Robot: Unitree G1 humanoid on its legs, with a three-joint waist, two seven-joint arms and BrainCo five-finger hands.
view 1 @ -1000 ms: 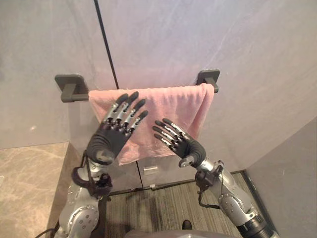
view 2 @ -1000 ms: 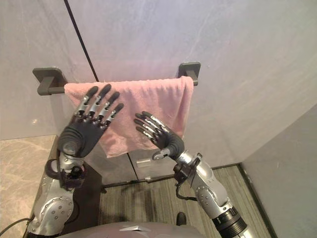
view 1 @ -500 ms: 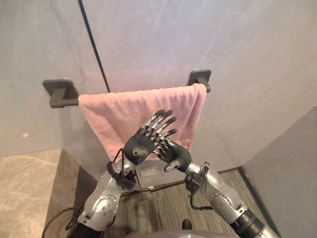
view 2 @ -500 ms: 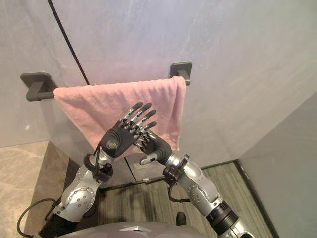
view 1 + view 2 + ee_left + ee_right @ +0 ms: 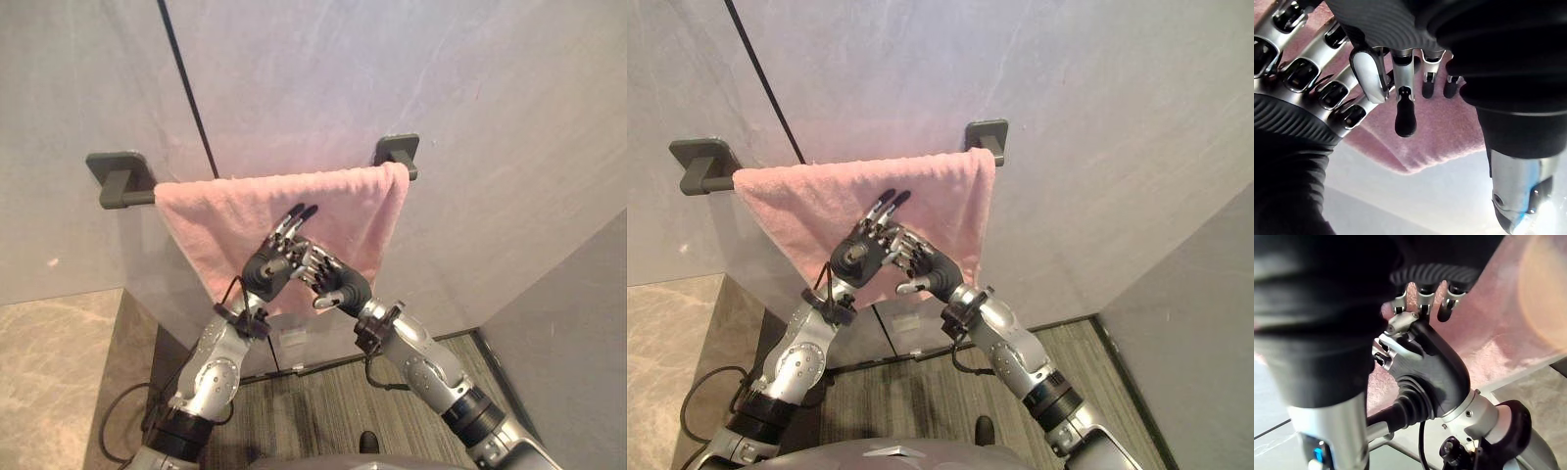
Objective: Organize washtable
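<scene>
Currently, your towel (image 5: 343, 211) hangs over the towel bar (image 5: 115, 174) on the grey wall. It is spread along most of the bar, with its right end bunched against the right bracket. The lower hem runs on a slant, so the drape looks uneven.

The left robot hand (image 5: 269, 264) is up in front of the cloth, two fingers straight and pointing upward, the others bent, holding nothing. The right robot hand (image 5: 333, 282) sits just beside it and crosses under it, fingers loosely extended and empty as far as I can tell. The two overlap, so whether they touch each other or the cloth is unclear.

Judgement: the hanging is done. What's left is levelling the hem and easing the bunched end, if you want it tidy. Beyond the towel, I can't rate progress from these views.
</scene>
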